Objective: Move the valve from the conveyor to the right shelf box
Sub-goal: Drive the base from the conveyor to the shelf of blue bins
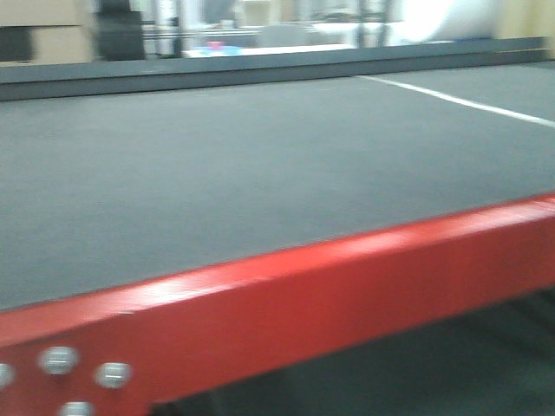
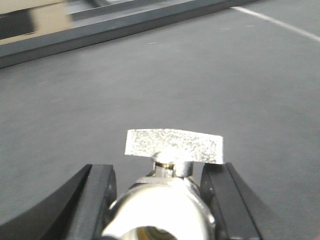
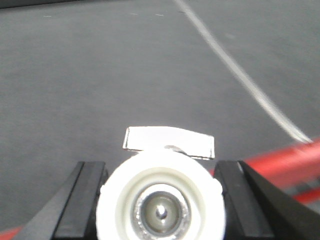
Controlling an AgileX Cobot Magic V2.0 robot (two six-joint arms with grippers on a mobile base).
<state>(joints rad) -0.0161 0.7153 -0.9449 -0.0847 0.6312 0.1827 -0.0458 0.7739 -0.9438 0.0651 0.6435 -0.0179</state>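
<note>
The conveyor [image 1: 260, 165] is a wide dark grey belt with a white line [image 1: 468, 102] across its far right part. In the left wrist view my left gripper [image 2: 159, 200] is shut on a silver valve [image 2: 172, 150] with a flat grey handle, held over the belt [image 2: 150, 85]. In the right wrist view my right gripper [image 3: 161, 200] is shut on a second valve [image 3: 160, 195] with a white round end cap and a flat silver handle, above the belt [image 3: 100, 75]. Neither gripper shows in the front view. The shelf box is out of view.
A red metal frame beam [image 1: 303, 303] with bolts runs along the belt's near edge, and shows in the right wrist view [image 3: 285, 157]. A dark rail [image 1: 260, 69] edges the far side, with blurred shelving and boxes behind it.
</note>
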